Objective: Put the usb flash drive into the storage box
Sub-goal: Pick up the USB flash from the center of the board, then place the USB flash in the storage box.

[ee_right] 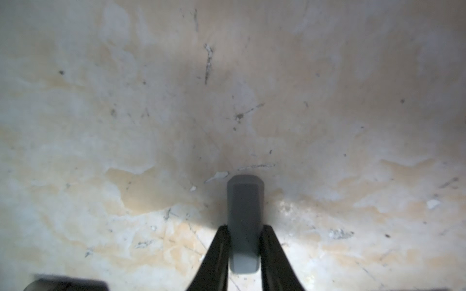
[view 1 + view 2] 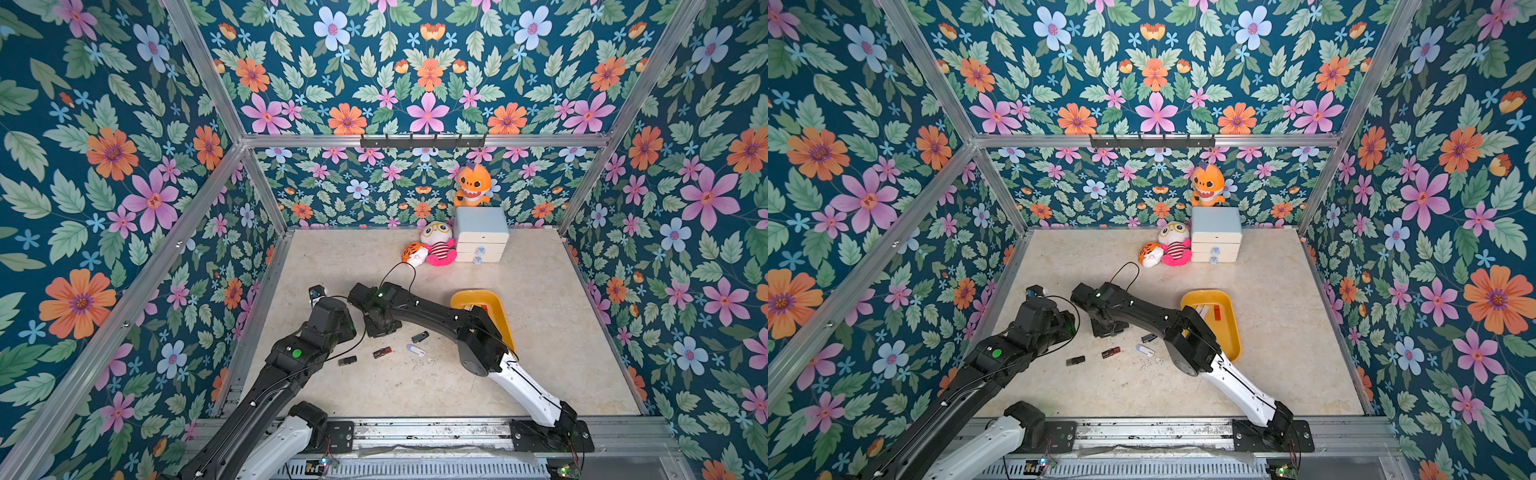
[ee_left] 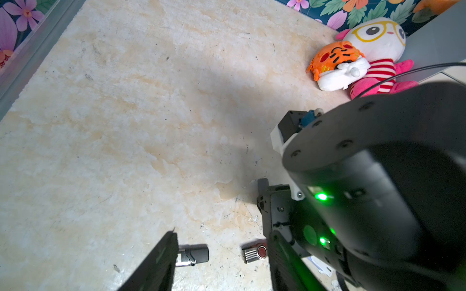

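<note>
Your right gripper (image 1: pixel 244 228) is pinching a grey usb flash drive (image 1: pixel 243 199). The drive's end sticks out past the fingertips, low over the table (image 1: pixel 100 126); can't tell if it's off the surface. In both top views that gripper sits on the left-arm side of the storage box (image 2: pixel 1227 338), apart from it, so the drive is outside the box.

Your left gripper (image 3: pixel 222 252) is spread. A black flash drive (image 3: pixel 195 255) and a red flash drive (image 3: pixel 254 253) lie loose on the table, well below it.

A white-and-blue flash drive (image 2: pixel 415 350) and a second black flash drive (image 2: pixel 419 336) lie on the table between the right gripper and the box.

The box holds white pieces (image 2: pixel 1200 311) and an orange one (image 2: pixel 1217 312), too small to identify.
</note>
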You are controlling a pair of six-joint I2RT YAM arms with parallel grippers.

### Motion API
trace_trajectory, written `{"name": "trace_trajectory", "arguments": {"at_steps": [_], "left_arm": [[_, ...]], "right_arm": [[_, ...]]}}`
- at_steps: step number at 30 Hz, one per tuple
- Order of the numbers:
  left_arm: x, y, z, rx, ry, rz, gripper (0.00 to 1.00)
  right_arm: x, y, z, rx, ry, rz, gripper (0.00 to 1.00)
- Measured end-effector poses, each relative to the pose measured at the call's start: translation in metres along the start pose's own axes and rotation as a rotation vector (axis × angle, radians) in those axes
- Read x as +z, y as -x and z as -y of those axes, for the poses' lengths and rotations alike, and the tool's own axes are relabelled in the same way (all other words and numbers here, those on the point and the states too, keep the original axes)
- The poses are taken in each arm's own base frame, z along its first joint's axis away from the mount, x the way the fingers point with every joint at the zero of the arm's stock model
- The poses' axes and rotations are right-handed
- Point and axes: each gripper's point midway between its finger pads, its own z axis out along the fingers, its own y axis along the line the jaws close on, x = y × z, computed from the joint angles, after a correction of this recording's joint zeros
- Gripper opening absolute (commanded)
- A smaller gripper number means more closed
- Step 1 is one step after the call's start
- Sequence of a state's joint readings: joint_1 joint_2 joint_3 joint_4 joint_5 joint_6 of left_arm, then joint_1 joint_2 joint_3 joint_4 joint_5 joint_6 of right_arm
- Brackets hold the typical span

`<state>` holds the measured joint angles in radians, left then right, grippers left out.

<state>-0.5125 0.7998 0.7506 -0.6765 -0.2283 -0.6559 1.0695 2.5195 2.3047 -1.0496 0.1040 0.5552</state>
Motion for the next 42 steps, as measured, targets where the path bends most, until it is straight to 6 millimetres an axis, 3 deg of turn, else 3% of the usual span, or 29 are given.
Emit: {"name": "trace_trajectory", "arguments": {"at_steps": [5,10,13,17,23,26,28,35,42], "left_arm": [[0.0,-0.001,0.001,0.0,-0.006,-0.004,0.62],[0.0,-0.001,0.002,0.0,-0.013,-0.005,0.62],[0.001,-0.001,0.003,0.0,-0.017,-0.007,0.62],[0.002,-0.002,0.004,0.005,-0.017,-0.014,0.63],[0.005,-0.006,0.007,0.009,-0.025,-0.036,0.63],[0.005,-0.007,0.01,0.011,-0.042,-0.043,0.63],[0.006,-0.008,0.011,0.012,-0.048,-0.047,0.63],[0.011,-0.01,0.012,0.019,-0.04,-0.064,0.63],[0.01,-0.009,0.013,0.018,-0.046,-0.057,0.63]], "right_arm": [[-0.041,0.023,0.003,0.003,0.077,0.091,0.11],[-0.071,0.023,0.025,0.01,0.088,0.124,0.11],[-0.099,0.017,0.051,0.021,0.093,0.153,0.11],[-0.139,0.004,0.104,0.093,0.1,0.219,0.11],[-0.167,-0.039,0.186,0.218,0.095,0.287,0.1],[-0.157,-0.059,0.222,0.3,0.093,0.286,0.1],[-0.145,-0.073,0.236,0.343,0.1,0.264,0.1],[-0.088,-0.084,0.238,0.413,0.183,0.156,0.11],[-0.046,-0.065,0.235,0.446,0.208,0.102,0.12]]}}
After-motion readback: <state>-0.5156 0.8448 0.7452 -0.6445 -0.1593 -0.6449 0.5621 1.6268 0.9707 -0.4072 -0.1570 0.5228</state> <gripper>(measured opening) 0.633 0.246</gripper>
